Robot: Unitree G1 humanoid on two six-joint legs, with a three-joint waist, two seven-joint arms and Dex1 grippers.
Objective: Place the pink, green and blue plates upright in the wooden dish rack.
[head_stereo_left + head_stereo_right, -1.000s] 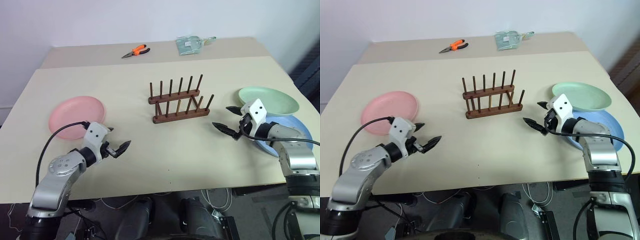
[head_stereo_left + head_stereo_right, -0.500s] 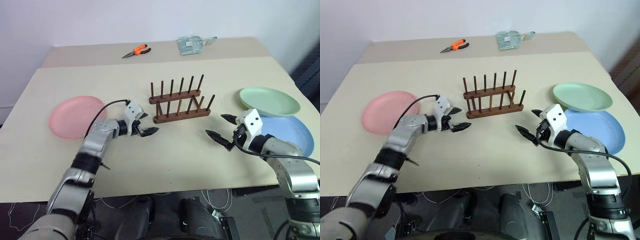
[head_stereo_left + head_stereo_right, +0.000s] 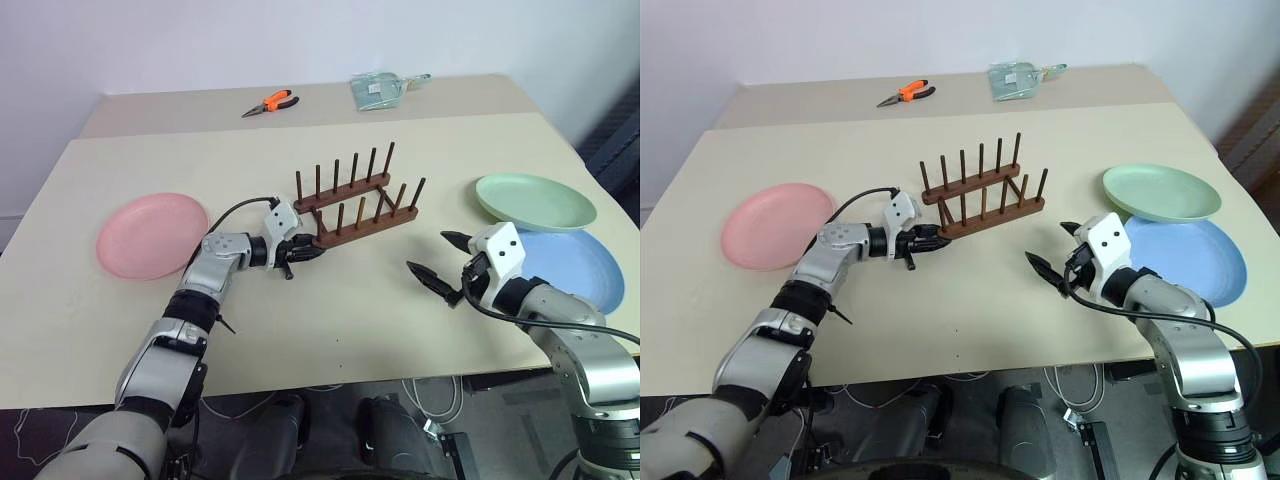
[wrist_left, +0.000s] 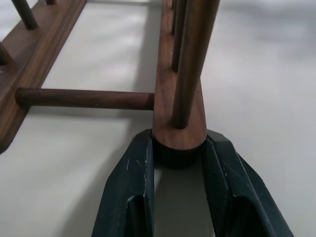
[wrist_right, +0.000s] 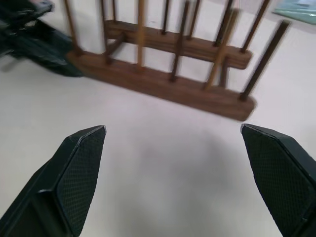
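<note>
Wooden dish rack [image 4: 177, 123] end — gripper-clamped

Your dish rack [image 3: 355, 203] stands near the middle of the table [image 3: 330, 310], skewed so its right end sits farther back than its left. The left gripper [image 3: 303, 253] is at the rack's near-left end, clamped on the front rail (the left wrist view shows a finger on either side of it). One plate [image 3: 152, 234] lies flat well to the left. Two more plates [image 3: 535, 201] [image 3: 580, 270] lie flat at the right, one behind the other. The right gripper [image 3: 437, 257] hovers between rack and those plates, fingers spread. Pliers [image 3: 271, 102] and a packet [image 3: 380, 89] lie at the far edge.
</note>
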